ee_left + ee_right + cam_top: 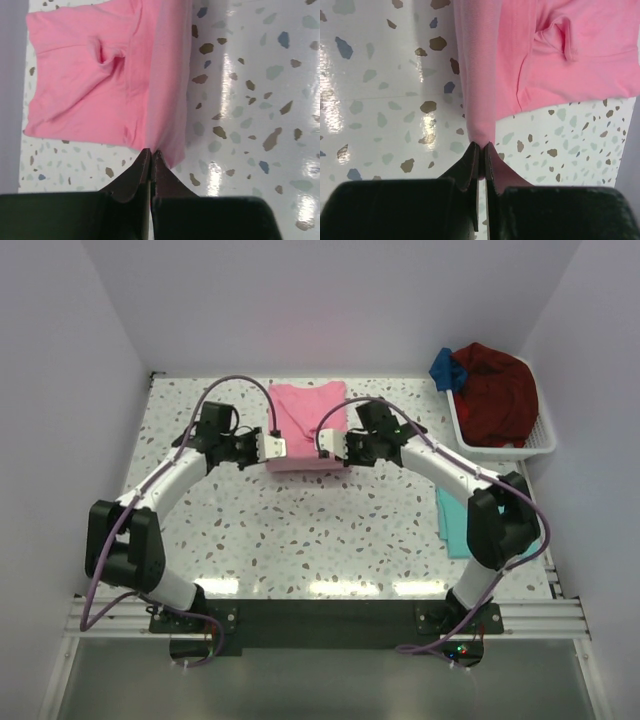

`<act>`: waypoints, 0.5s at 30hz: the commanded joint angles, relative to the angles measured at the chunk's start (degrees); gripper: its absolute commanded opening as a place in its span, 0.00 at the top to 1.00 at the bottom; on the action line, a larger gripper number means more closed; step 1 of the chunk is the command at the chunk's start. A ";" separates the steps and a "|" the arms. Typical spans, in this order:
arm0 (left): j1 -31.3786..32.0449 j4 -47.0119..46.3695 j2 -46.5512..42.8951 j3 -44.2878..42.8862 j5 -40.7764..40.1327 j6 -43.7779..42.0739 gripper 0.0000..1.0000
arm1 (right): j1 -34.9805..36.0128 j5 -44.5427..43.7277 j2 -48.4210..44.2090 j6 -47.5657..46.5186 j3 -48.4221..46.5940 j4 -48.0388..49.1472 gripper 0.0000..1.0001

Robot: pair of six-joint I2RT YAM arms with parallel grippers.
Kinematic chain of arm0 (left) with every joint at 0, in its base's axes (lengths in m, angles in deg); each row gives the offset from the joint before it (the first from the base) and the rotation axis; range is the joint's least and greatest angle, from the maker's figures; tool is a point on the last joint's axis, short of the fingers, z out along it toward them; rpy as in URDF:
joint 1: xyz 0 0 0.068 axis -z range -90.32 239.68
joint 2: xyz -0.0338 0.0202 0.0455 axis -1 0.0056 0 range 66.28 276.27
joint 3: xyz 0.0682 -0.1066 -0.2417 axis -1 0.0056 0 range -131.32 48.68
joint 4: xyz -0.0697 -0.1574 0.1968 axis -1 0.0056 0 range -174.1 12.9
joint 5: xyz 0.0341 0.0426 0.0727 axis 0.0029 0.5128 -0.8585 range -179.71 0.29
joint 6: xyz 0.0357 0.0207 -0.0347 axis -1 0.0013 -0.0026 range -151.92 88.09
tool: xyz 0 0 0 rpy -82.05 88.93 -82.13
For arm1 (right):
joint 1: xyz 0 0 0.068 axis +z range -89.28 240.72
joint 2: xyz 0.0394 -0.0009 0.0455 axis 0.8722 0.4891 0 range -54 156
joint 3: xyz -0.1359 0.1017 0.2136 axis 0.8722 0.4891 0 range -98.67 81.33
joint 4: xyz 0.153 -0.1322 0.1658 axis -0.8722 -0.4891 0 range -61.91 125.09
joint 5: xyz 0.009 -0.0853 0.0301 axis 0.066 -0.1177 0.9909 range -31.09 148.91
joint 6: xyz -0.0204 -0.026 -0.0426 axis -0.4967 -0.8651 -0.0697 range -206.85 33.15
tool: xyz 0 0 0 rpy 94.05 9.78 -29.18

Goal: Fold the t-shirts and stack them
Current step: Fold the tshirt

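A pink t-shirt (pixel 305 420) lies partly folded at the back middle of the speckled table. My left gripper (pixel 274 449) is shut on its near left corner; the left wrist view shows the cloth (pixel 100 75) pinched at the fingertips (pixel 145 159). My right gripper (pixel 328 449) is shut on its near right corner, and the right wrist view shows the pink edge (pixel 480 90) held between the fingertips (pixel 490 152). A teal t-shirt (pixel 452 525) lies folded at the right, partly hidden by the right arm. Dark red (pixel 497 392) and blue (pixel 446 368) garments fill a basket.
A white basket (pixel 545 440) stands at the back right corner. White walls enclose the table on three sides. The arms' bases sit on a black rail (pixel 320 618) at the near edge.
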 commanded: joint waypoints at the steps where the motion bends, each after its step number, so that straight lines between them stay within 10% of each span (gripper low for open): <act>1: 0.14 7.57 -3.01 0.84 4.17 0.29 1.00 | 0.77 2.27 -3.69 0.99 -0.97 -8.48 1.00; 15: 4.45 42.11 -23.33 7.20 14.54 -9.56 1.00 | 15.98 -1.06 -34.56 8.73 19.08 -24.04 1.00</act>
